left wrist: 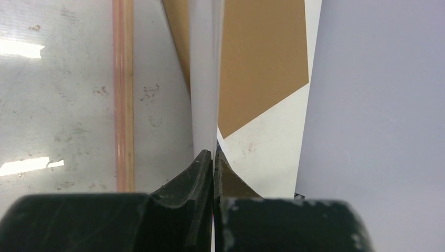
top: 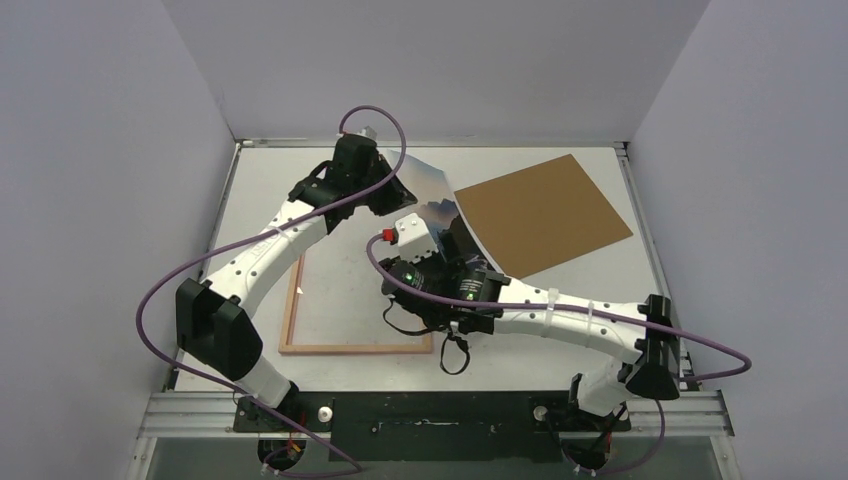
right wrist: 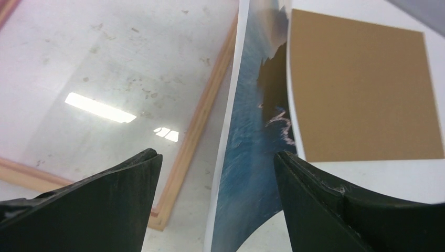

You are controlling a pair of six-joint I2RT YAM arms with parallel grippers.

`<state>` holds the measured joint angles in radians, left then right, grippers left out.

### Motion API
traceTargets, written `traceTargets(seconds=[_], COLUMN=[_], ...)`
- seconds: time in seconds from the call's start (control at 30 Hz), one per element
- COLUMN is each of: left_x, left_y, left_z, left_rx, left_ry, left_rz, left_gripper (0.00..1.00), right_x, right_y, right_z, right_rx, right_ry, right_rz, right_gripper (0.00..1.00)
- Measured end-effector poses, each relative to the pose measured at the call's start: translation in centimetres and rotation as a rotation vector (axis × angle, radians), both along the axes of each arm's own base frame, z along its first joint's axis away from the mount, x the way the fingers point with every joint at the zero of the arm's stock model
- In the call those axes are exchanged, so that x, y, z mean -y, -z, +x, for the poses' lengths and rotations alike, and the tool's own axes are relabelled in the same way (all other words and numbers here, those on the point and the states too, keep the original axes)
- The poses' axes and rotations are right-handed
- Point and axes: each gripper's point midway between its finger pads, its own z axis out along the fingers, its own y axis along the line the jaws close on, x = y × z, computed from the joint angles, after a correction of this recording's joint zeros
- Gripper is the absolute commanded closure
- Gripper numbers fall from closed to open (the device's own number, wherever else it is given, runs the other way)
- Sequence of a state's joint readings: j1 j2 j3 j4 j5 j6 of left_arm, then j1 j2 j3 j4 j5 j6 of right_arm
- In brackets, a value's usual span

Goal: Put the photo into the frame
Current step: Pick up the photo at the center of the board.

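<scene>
- The step in hand looks like carrying the photo (right wrist: 252,136) over to the frame (top: 355,348); it is not yet laid in.
- The left gripper (left wrist: 214,157) is clamped tight on one edge of the photo, holding it up off the desk (top: 270,170) on edge, so that it bows in a curve.
- The right gripper (right wrist: 215,168) has its jaws spread wide, one on each side of the hanging photo. It grips nothing, though the right-hand jaw looks very close to the printed face.
- The photo hangs by the far right corner of the frame, between the frame and the brown cardboard (top: 545,215). The frame lies flat on the desk with its tan wood side up.
- The next move probably calls for swinging the photo left over the opening, lowering it flat with its edges squared to the wooden border, and perhaps steadying the loose end with the right gripper so that it does not curl.
- Which way the printed side should face when it goes in is a judgement to make before lowering.
- Hidden or unclear: in the top view the arms cover the frame's right side and far edge, and most of the photo.
- The surface inside the frame shows bright glare, and whether a clear sheet lies there cannot be told.
- The left wrist view shows the photo only as a thin white strip.
</scene>
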<state>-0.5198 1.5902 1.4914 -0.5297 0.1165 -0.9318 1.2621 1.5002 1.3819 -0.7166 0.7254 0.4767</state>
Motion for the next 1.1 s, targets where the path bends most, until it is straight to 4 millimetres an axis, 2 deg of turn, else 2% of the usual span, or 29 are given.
traceTargets(seconds=[0.17, 0.37, 0.5, 0.67, 0.7, 0.8, 0.9, 0.97, 1.0, 1.1], left_x=[0.3, 0.0, -0.1, -0.4, -0.5, -0.6, -0.9, -1.2, -1.4, -2.7], left_y=[-0.2, 0.3, 0.2, 0.0, -0.1, -0.5, -0.9, -1.2, -1.5, -2.8], left_z=[-0.2, -0.2, -0.2, -0.7, -0.9, -1.1, -1.5, -1.7, -1.7, -2.1], left_rx=[-0.025, -0.055, -0.062, -0.061, -0.060, -0.049, -0.031, -0.010, 0.004, 0.077], left_ry=[-0.006, -0.024, -0.034, -0.039, -0.039, -0.041, -0.034, -0.029, -0.029, -0.031], left_rz=[-0.034, -0.053, -0.062, -0.070, -0.072, -0.082, -0.086, -0.082, -0.078, -0.052], left_gripper=[1.00, 1.00, 1.00, 1.00, 0.93, 0.55, 0.29, 0.08, 0.04, 0.03], right_x=[-0.2, 0.1, 0.5, 1.6, 1.8, 2.3, 2.4, 2.3, 2.2, 2.4], right_y=[-0.1, 0.8, 0.8, -0.3, -0.6, -1.2, -1.4, -1.5, -1.6, -2.1], right_z=[1.2, 2.1, 2.5, 2.9, 2.9, 3.0, 3.1, 3.1, 3.1, 2.9], right_rx=[0.064, 0.108, 0.136, 0.179, 0.188, 0.210, 0.219, 0.221, 0.219, 0.210], right_ry=[0.047, 0.090, 0.118, 0.161, 0.170, 0.189, 0.192, 0.185, 0.177, 0.155], right_rz=[-0.100, -0.205, -0.251, -0.302, -0.309, -0.323, -0.333, -0.326, -0.312, -0.259], right_gripper=[0.30, 0.47, 0.69, 0.95, 1.00, 1.00, 1.00, 1.00, 1.00, 1.00])
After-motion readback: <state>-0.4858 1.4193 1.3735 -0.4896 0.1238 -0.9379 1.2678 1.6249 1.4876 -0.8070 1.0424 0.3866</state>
